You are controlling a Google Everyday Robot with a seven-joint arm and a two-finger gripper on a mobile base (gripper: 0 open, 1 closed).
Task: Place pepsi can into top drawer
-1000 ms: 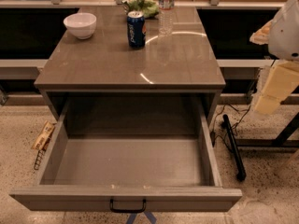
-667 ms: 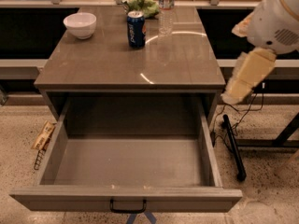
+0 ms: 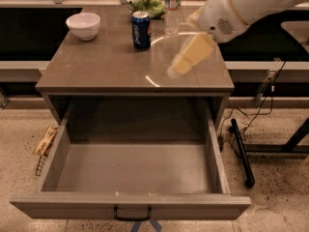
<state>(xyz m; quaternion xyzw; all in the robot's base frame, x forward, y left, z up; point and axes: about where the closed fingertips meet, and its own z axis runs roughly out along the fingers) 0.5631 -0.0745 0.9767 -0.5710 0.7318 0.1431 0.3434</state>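
The pepsi can [image 3: 141, 29], dark blue with a silver top, stands upright on the grey-brown cabinet top [image 3: 111, 66], toward the back centre. The top drawer [image 3: 130, 207] is pulled fully open below, its inside bare, with a small black handle at the front centre. My gripper [image 3: 175, 70] hangs from the white arm coming in from the upper right. It is above the right part of the cabinet top, to the right of the can and nearer the front, apart from it.
A white bowl [image 3: 83, 25] stands at the back left of the top. A clear plastic bottle [image 3: 172, 8] and green leaves [image 3: 147, 5] stand behind the can. A black pole [image 3: 241, 151] and cables lie on the floor at right. A snack packet [image 3: 44, 140] lies at left.
My arm has swung from the far right edge in over the right side of the cabinet top, toward the can. Can and drawer have not moved.
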